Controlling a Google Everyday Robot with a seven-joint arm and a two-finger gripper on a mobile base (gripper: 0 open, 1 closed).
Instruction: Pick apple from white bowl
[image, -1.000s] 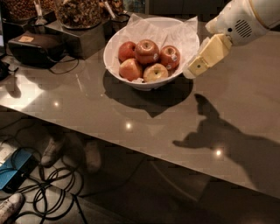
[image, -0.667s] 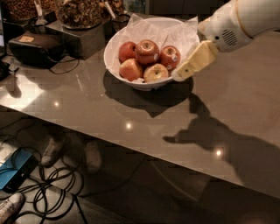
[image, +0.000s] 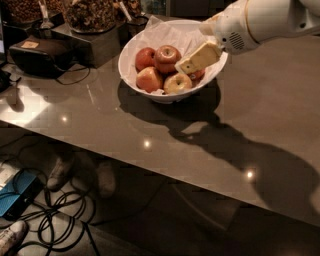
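Camera view showed the gripper (image: 187, 64) reaching into the white bowl (image: 131, 50) from its 2 o'clock side, with the tip low over the fruit. It was open.

The apple (image: 167, 53), glossy red with its stem dimple up, sat at 12 o'clock in the pile. The gripper tip was just beside it, at about its 4 o'clock.

The main risk, as I judged it, was a wrong grab. The yellow-green apple (image: 178, 84) lay right under the tip at 6 o'clock, and another red apple (image: 197, 75) was half hidden beneath the gripper. A straight descent could have closed on either of them.

The fruit was packed touching, so a nudge could have rolled the target toward the red apple at 9 o'clock (image: 144, 57). The glossy skin could also have slipped out of an off-centre pinch.

The crinkled paper (image: 167, 31) rose at 12 o'clock and might have been caught in the grip. The arm crossed the rim at 3 o'clock, so pressing down there could have tipped or slid the bowl on the smooth table (image: 235, 135).
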